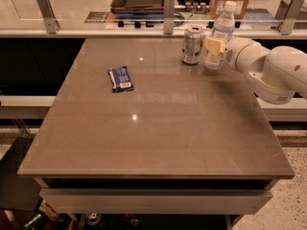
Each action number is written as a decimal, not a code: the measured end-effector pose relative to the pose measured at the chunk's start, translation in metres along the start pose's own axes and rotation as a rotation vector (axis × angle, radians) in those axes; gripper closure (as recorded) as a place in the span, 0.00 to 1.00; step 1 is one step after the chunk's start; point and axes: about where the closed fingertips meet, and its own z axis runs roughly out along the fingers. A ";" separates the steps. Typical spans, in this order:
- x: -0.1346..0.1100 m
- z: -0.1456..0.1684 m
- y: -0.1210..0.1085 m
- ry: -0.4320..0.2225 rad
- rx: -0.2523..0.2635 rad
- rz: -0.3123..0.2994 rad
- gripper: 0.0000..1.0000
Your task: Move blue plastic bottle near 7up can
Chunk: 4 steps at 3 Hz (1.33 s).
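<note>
The end effector [214, 47] pinches the upright bottle [224, 28], which stands just beside the can [193, 44] at the far right of the surface [158, 138]. The placing step looks nearly done, and the next move calls for a gentle release. A snack packet [121, 78] lies well apart, with a counter [86, 32] behind.

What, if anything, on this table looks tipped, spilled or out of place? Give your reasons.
Nothing stands out. The blue plastic bottle is held upright by the gripper at the far right of the table, beside the upright 7up can. The blue snack packet lies flat, left of centre. No spill shows.
</note>
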 end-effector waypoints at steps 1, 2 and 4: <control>0.010 0.005 0.003 0.022 -0.007 0.002 1.00; 0.017 0.007 0.004 0.049 0.004 -0.037 0.82; 0.017 0.009 0.006 0.050 0.000 -0.039 0.35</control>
